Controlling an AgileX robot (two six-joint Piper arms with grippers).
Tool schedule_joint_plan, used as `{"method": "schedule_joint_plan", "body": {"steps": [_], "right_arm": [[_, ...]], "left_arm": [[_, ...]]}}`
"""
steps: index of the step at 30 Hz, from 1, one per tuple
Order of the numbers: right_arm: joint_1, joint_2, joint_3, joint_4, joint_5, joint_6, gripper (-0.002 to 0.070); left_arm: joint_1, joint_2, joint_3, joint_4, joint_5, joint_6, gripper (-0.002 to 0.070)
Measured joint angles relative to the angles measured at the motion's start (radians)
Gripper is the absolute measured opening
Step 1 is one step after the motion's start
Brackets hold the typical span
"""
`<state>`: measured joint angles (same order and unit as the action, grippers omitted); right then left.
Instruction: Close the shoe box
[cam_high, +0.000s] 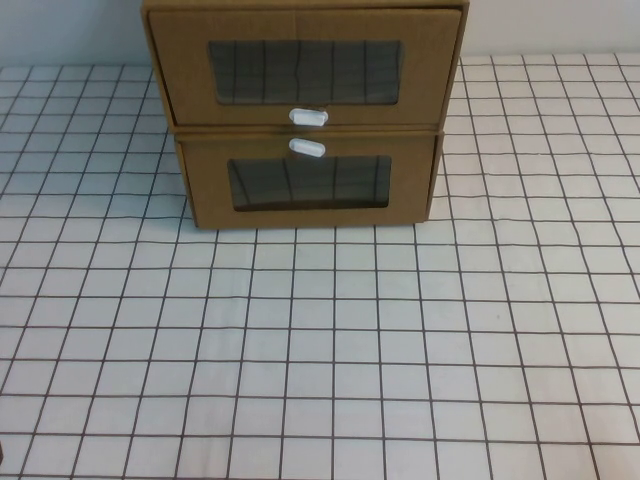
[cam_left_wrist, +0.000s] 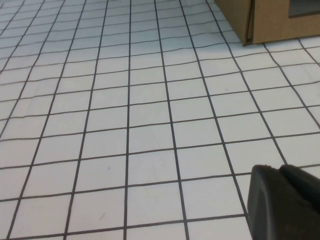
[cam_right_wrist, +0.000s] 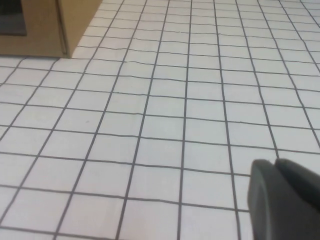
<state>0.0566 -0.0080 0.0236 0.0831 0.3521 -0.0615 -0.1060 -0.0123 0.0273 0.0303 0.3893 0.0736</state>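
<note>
High view: two brown boxes are stacked at twelve o'clock on the gridded table (cam_high: 330, 350). The upper one, the shoe box (cam_high: 305, 65), has its white tab (cam_high: 308, 116) below its window; the lower box (cam_high: 310, 182) carries its tab above. The upper front sits flush in its box, so I judge it stands shut. Neither arm shows.

Left wrist view: the left gripper (cam_left_wrist: 285, 202) hovers low over bare table, a box corner at one o'clock; its finger spread cannot be told.

Right wrist view: the right gripper (cam_right_wrist: 285, 200) hovers likewise, a box corner at eleven o'clock; spread unclear.
</note>
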Motion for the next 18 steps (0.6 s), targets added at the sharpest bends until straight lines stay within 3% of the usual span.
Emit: {"method": "schedule_joint_plan", "body": {"steps": [18], "right_arm": [[-0.01, 0.0, 0.0, -0.022, 0.004, 0.042, -0.0013]], "left_arm": [[0.0, 0.0, 0.0, 0.0, 0.0, 0.0, -0.0006]]}}
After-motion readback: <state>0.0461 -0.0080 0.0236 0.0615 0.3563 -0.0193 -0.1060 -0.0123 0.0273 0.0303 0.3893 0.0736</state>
